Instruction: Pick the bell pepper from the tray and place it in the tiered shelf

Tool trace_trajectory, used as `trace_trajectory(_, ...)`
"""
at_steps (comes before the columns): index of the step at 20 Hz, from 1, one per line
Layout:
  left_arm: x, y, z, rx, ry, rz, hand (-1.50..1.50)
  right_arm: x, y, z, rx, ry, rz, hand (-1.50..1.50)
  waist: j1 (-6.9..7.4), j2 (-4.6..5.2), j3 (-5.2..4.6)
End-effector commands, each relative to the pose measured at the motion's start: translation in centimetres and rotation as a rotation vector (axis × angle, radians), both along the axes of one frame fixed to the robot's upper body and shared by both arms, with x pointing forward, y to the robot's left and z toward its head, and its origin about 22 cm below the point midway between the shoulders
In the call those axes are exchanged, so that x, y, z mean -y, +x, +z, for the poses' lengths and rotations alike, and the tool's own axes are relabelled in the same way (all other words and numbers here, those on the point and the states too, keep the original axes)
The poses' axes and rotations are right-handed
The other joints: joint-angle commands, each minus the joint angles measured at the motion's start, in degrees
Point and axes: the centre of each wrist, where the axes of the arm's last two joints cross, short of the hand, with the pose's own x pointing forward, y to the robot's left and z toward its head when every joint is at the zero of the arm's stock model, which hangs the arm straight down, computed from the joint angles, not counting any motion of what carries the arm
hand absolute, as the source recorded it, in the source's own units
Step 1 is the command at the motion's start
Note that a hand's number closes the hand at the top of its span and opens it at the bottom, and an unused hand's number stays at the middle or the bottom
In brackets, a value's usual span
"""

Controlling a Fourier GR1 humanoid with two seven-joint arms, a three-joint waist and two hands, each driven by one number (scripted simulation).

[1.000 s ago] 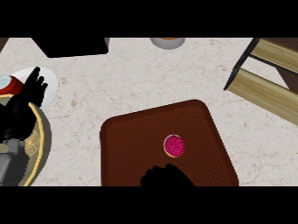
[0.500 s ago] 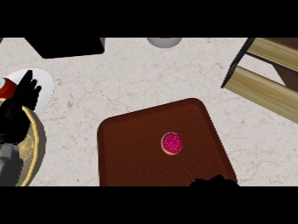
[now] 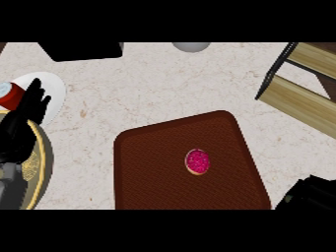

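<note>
1. The bell pepper [image 3: 198, 162], magenta-red with a pale rim along its lower edge, lies on the dark brown tray [image 3: 152, 167], slightly right of the tray's middle. Nothing touches it.
2. The tray sits on the pale marbled counter [image 3: 149, 83] in the lower centre of the frame, turned a little so that its upper right corner points toward the shelf.
3. The tiered shelf [image 3: 312, 93] stands in the upper right of the frame, with light wooden boards in a dark frame. It is well apart from the tray, with bare counter between them.
4. The right hand [image 3: 323, 194] shows as a black mass in the lower right corner, just beside the tray's lower right corner. I cannot tell how its fingers stand. It is apart from the pepper.
5. The left hand [image 3: 21, 123] is at the left edge of the frame, open and resting with straight fingers pointing up, holding nothing.
6. Behind those fingers a white plate [image 3: 54, 91] lies in the upper left, carrying a red can [image 3: 7, 93] with a pale top.
7. Below the plate, at the left edge, is a round board with a yellowish rim [image 3: 43, 162].
8. At the top edge are a black block [image 3: 83, 49] on the left and a grey rounded object [image 3: 190, 46] near the centre.
</note>
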Motion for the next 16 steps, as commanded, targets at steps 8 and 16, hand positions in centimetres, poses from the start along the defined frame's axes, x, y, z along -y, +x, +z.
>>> trace_trajectory(8, 0.5, 0.3, 0.3, 0.004, -0.004, -0.022, 0.0, 8.4, 5.1, 4.3, -0.03, 0.053, -0.231, 1.5, 1.24, 0.41, 0.16)
trace_trajectory(16, 0.7, 0.6, 0.0, -0.011, -0.011, -0.043, 0.0, 20.7, 7.3, 7.0, -0.036, 0.192, -0.312, 1.5, 2.51, 0.44, 0.0)
